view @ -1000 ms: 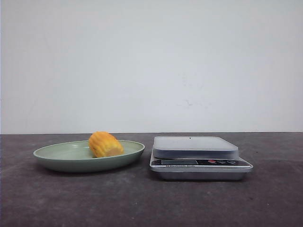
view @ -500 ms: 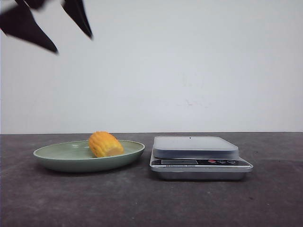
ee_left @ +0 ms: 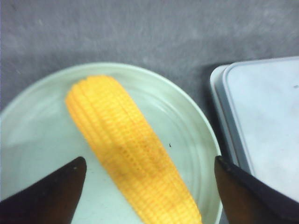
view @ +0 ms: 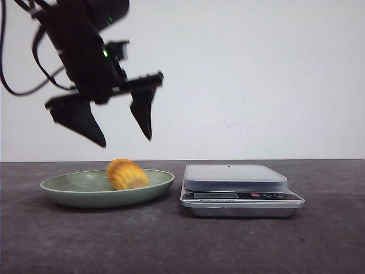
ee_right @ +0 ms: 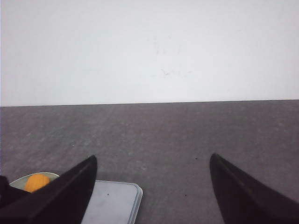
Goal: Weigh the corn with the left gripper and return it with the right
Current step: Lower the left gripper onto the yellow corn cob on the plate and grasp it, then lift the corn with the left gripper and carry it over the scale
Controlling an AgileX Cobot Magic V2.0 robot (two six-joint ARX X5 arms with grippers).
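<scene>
The orange-yellow corn (view: 127, 174) lies in a pale green plate (view: 74, 197) on the left of the dark table. My left gripper (view: 126, 140) hangs just above the corn, open, with one finger on each side and nothing held. In the left wrist view the corn (ee_left: 131, 154) lies slantwise across the plate (ee_left: 37, 130), between the spread fingers of the left gripper (ee_left: 149, 161). My right gripper (ee_right: 153, 157) is open and empty and does not appear in the front view. Its wrist view catches the corn (ee_right: 37, 183) small and far off.
A silver kitchen scale (view: 235, 174) with a flat pale platform stands just right of the plate, its display facing front. It shows beside the plate's rim as the scale (ee_left: 266, 116) in the left wrist view and as the scale (ee_right: 112, 200) near the right gripper. A white wall stands behind the table.
The left arm has come down from the top left corner of the front view and now hangs over the plate, fingers spread. The corn, plate and scale have not moved.
</scene>
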